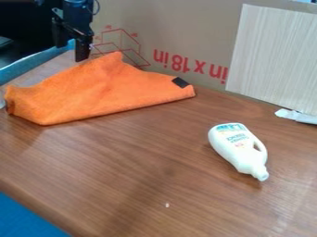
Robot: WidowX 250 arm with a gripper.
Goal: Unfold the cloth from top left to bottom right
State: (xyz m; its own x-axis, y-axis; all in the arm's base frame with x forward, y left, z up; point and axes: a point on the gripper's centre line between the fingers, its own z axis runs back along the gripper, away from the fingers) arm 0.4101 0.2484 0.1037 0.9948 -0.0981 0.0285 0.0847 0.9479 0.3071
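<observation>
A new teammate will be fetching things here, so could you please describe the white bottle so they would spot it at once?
On the brown table, look to the picture's right of the orange cloth. The white bottle lies there on its side, neck toward the lower right. Its loop handle and printed label distinguish it from the plain cloth.

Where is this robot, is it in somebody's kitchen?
I can't be sure. It looks more like a robot practice table: a black arm's gripper hangs above a wooden tabletop, with an orange cloth and a white bottle set out.
</observation>
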